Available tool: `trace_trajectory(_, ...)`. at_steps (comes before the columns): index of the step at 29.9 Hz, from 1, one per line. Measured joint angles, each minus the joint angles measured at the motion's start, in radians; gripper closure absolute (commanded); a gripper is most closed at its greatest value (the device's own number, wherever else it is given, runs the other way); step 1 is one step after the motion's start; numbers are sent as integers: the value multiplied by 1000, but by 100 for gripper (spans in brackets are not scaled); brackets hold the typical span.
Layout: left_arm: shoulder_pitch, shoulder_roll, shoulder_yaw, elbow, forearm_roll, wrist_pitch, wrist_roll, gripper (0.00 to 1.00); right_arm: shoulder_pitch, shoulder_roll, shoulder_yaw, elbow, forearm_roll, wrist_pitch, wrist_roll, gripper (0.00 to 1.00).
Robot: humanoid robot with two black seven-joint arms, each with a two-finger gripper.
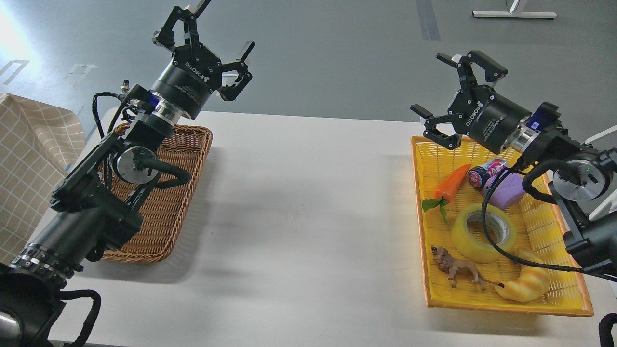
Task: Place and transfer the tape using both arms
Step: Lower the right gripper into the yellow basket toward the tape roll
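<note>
The tape (483, 232), a wide translucent yellow roll with a grey-white core, lies flat in the yellow basket (426, 202) at the right, with a black arm cable draped across it. My right gripper (433, 86) is open and empty, held above the basket's far left corner, well above and beyond the tape, its fingers pointing left. My left gripper (224, 25) is open and empty, raised high above the far end of the brown wicker basket (168, 202) at the left.
The yellow basket also holds a toy carrot (450, 182), a small can (483, 173), a purple block (508, 190), a toy lion (457, 272) and a yellow croissant toy (528, 284). A checked cloth (29, 154) lies at far left. The white table (308, 202) spans between the baskets.
</note>
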Motion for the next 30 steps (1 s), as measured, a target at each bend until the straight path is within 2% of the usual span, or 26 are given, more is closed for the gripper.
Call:
trace_trajectory(12, 0, -2, -1, -3, 0, 0, 1, 2, 22, -249, -69, 143, -347, 0, -4, 0)
trace_trajectory(20, 1, -6, -1, -6, 0, 0, 2, 2, 20, -429, -223, 265, -549, 0, -6, 0)
trace_trajectory(30, 2, -7, -1, -6, 0, 0, 0, 2, 8, -652, -387, 365, -602, 0, -8, 0)
